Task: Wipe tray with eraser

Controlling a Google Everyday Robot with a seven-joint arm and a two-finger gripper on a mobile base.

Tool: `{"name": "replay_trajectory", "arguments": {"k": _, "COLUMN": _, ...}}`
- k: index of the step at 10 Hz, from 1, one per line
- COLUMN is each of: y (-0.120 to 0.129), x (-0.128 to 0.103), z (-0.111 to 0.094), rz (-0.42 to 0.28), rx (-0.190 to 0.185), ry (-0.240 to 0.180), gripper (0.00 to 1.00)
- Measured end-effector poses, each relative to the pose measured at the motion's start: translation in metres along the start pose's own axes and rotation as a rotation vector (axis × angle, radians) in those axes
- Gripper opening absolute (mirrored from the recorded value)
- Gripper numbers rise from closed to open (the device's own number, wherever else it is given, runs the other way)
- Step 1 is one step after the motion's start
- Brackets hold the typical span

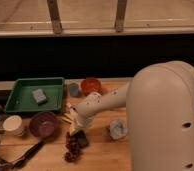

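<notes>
Green tray (24,100) sits flat at the desk's (100,156) back-left corner, long side along the back edge. One grey-blue block (39,96) lies inside it, about mid-floor, clear of the rim. Eraser (81,140) is not in the tray: a dark block lying flat on the wood toward the desk's front edge, around mid-width, well apart from the tray's front-right corner. Brown knobbly cluster (70,148) is touching or just beside the eraser on its front-left side; can't separate the two. Gripper (76,129) is low over the desk, right at the eraser's back-left edge, on a white arm (160,115) that reaches in from the right and angles down to the left. Contact with the eraser: can't tell. Clenched or released: can't tell either. Purple bowl (43,124) stands upright in front of the tray, left of the gripper, near but apart from it. White cup (14,125) is just left of that bowl, near the desk's left edge. Red bowl (91,86) and a small grey-blue cup (73,90) sit side by side near the back edge, just right of the tray, cup closer to the tray. Crumpled pale grey thing (117,129) lies on the wood right of the eraser, beside the arm's big shell. Dark-handled utensil (25,153) lies at the front-left corner, angled.
</notes>
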Motion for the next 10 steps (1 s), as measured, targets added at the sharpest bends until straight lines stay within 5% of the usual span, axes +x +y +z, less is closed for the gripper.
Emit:
{"name": "replay_trajectory", "arguments": {"k": 4, "y": -0.001, "x": -0.001, "z": -0.001, "rz": -0.007, "rx": -0.005, "ry": 0.0, "gripper": 0.0}}
{"name": "replay_trajectory", "arguments": {"k": 7, "y": -0.004, "x": -0.003, "z": -0.011, "rz": 0.001, "rx": -0.02, "ry": -0.028, "gripper": 0.0}}
{"name": "replay_trajectory", "arguments": {"k": 9, "y": -0.01, "x": -0.005, "z": -0.03, "rz": 0.021, "rx": -0.105, "ry": -0.088, "gripper": 0.0}}
{"name": "replay_trajectory", "arguments": {"k": 10, "y": -0.022, "x": -0.005, "z": -0.048, "rz": 0.042, "rx": -0.203, "ry": -0.143, "gripper": 0.0}}
